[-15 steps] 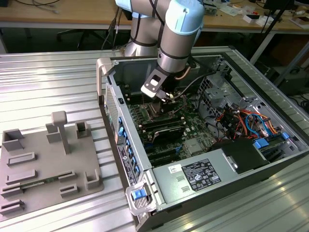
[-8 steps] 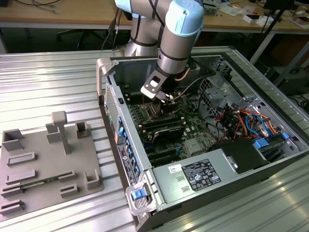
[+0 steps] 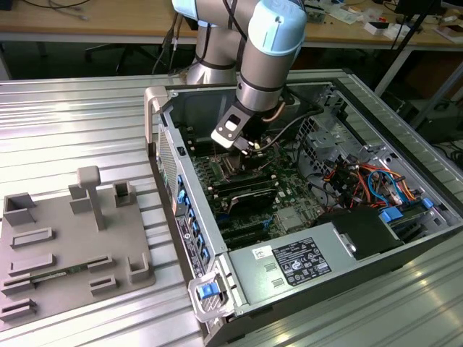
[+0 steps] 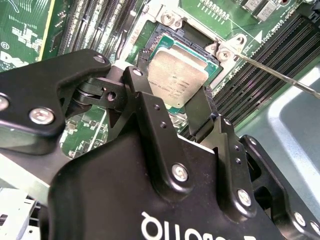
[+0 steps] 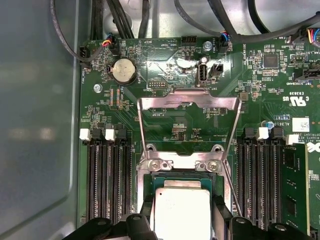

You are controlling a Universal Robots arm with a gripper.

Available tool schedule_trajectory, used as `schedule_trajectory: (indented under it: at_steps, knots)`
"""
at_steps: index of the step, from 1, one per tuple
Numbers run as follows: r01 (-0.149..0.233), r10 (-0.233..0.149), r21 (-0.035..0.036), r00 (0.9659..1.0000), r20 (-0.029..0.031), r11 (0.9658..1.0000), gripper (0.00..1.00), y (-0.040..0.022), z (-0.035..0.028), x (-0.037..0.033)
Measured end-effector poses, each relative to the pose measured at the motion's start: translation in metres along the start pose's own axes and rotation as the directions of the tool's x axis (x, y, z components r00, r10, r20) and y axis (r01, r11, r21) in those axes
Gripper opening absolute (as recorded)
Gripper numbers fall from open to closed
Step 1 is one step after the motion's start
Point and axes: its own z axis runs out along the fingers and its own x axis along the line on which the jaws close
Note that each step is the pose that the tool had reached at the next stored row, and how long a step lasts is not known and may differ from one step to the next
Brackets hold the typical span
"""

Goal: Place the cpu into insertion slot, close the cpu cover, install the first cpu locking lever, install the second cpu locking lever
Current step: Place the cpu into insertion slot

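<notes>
Silver ribbed metal is your desk [image 3: 72, 123]. On the exterior view's left lies a grey tray [image 3: 65, 238] with blocks and slots. Move right and you meet the open computer case [image 3: 189, 210], with the arm reaching down into it.

In the second wrist view your gripper [image 4: 172, 95] has its two fingers [image 4: 145, 107] tight on both sides of the cpu [image 4: 177, 75], so it looks held. The cpu is right over the insertion slot [image 4: 195, 50], very low. I cannot tell if it sits in yet. So I think you are on the first step.

The cpu cover [image 5: 165, 102] stands open, and a thin locking lever [image 4: 280, 77] sticks out beside the slot. This move needs the cpu flat, lined up square with the slot, and a soft touch.
</notes>
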Motion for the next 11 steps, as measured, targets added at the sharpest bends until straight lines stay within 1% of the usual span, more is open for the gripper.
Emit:
schedule_trajectory:
  at_steps: [9,10,11]
  knots:
    - [0.000,0.000,0.0000,1.0000,0.0000,1.0000,0.55,0.0000,0.0001,0.0000]
    - [0.000,0.000,0.0000,1.0000,0.0007,1.0000,0.55,0.0000,0.0001,0.0000]
    - [0.000,0.000,0.0000,1.0000,0.0060,1.0000,0.55,0.0000,0.0002,0.0000]
